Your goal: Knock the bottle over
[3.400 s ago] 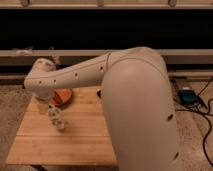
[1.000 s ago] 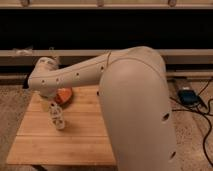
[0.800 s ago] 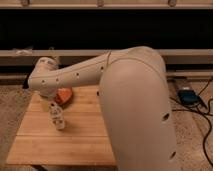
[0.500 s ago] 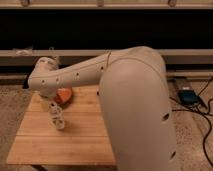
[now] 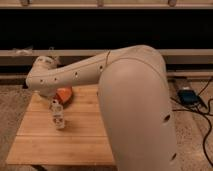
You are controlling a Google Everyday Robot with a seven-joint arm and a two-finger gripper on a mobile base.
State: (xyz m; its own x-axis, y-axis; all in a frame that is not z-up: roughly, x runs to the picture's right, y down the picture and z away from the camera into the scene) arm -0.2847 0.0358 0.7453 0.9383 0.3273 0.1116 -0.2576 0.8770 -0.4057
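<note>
Hand point(image 5: 55, 106) hangs below the wrist at the left part of the wooden counter point(image 5: 90, 140), touching or just above the bottle point(image 5: 59, 120); the two whitish shapes merge. Bottle stands upright just in front of the orange bowl point(image 5: 64, 94). Judgement: small, thin-walled plastic, probably light and top-heavy enough to tip easily; slick, not fragile. No grasp needed: a sideways push near the cap, away from the bowl, should topple it.

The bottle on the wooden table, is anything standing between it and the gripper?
Nothing visible does. The gripper hangs right above the bottle, which stands upright on the table. The orange bowl sits behind them, off the path.
</note>
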